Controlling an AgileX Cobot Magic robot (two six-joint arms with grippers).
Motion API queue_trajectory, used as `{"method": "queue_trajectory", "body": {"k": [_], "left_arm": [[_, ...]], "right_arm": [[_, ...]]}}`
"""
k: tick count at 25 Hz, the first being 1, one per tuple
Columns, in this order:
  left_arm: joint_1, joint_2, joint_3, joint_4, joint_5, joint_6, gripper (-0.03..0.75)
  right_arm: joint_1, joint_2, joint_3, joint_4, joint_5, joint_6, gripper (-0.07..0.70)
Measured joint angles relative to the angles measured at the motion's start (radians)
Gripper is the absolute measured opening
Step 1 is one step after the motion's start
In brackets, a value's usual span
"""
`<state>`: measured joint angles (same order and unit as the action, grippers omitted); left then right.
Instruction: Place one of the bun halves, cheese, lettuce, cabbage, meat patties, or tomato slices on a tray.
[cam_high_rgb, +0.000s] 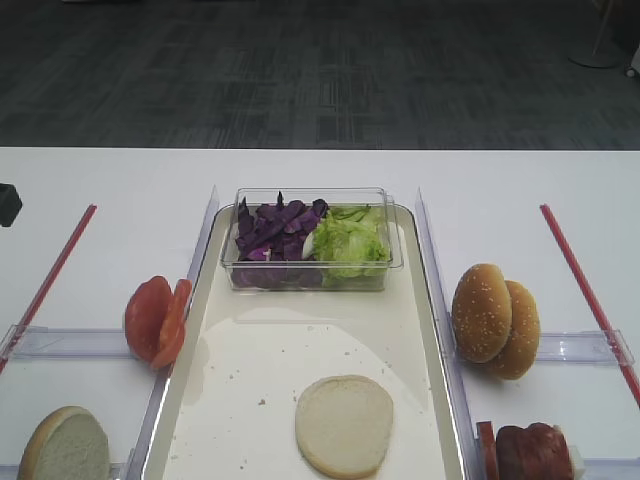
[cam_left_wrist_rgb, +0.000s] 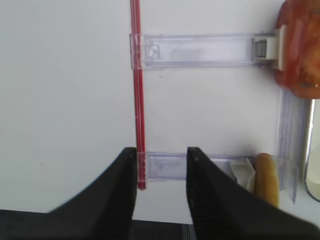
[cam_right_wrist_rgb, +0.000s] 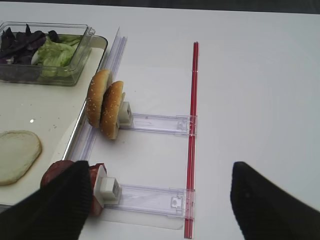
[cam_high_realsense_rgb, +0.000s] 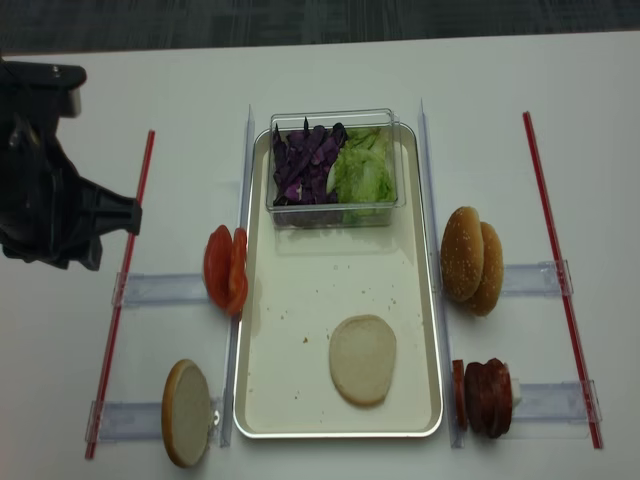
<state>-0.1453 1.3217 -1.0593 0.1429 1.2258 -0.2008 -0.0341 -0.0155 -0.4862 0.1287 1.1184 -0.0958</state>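
Hovering over the white table (cam_high_realsense_rgb: 180, 90) left of the tray (cam_high_realsense_rgb: 300, 400), left tool (cam_left_wrist_rgb: 161, 165) slightly parted, empty.

Left arm (cam_high_realsense_rgb: 50, 190) raised at the left side; left gripper (cam_left_wrist_rgb: 161, 190) parted, holding nothing. Right gripper (cam_right_wrist_rgb: 160, 200) spread wide, empty.

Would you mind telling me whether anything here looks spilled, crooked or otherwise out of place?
Nothing serious stands out. Small crumbs are scattered on the long cream-white tray near the flat pale bun half. The clear plastic tub of purple cabbage and green lettuce sits square.
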Motion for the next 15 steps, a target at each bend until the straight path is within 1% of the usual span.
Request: {"method": "queue_trajectory", "body": {"k": [7, 13, 15], "left_arm": [[0.054, -0.002, 0.0, 0.004, 0.0, 0.013, 0.235], [0.057, -0.008, 0.003, -0.005, 0.0, 0.015, 0.235], [0.057, -0.029, 0.031, -0.025, -0.002, 0.037, 0.235]], "right_arm": [[0.0, 0.0, 0.0, 0.0, 0.0, 0.002, 0.589], [0.0, 0.0, 0.0, 0.0, -0.003, 0.0, 0.589], [0.0, 0.0, 0.0, 0.0, -0.003, 0.0, 0.589]]}}
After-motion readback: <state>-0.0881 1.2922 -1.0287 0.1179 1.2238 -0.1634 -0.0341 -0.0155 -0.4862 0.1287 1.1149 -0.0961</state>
